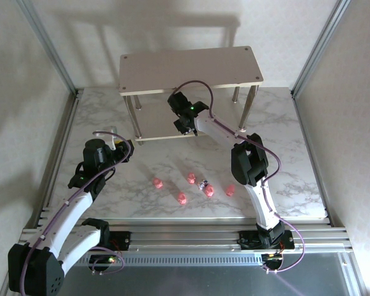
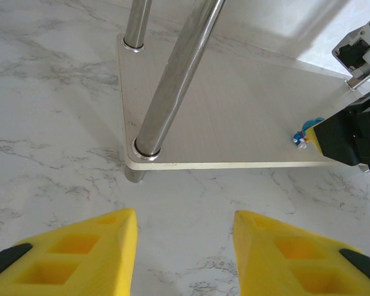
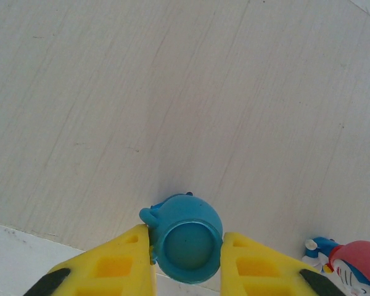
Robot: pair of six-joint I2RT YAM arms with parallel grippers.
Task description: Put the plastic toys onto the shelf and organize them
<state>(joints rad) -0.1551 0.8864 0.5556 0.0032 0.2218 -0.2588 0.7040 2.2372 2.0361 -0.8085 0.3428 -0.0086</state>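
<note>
The shelf (image 1: 191, 65) stands at the back of the table, a two-tier beige rack on silver legs. My right gripper (image 3: 186, 235) is shut on a round blue toy (image 3: 185, 213) just above the lower board (image 3: 172, 92), near its front edge. A red and blue toy (image 3: 351, 266) stands on that board just to the right. Several pink toys (image 1: 181, 198) and a whitish one (image 1: 203, 184) lie on the marble mid-table. My left gripper (image 2: 185, 216) is open over bare marble in front of the shelf's front left leg (image 2: 172, 80).
In the left wrist view a small blue toy (image 2: 302, 137) shows at the lower board's front edge, beside the right gripper's yellow finger (image 2: 325, 132). The right arm (image 1: 250, 163) reaches across the table's right half. Metal frame posts (image 1: 46, 43) flank the table.
</note>
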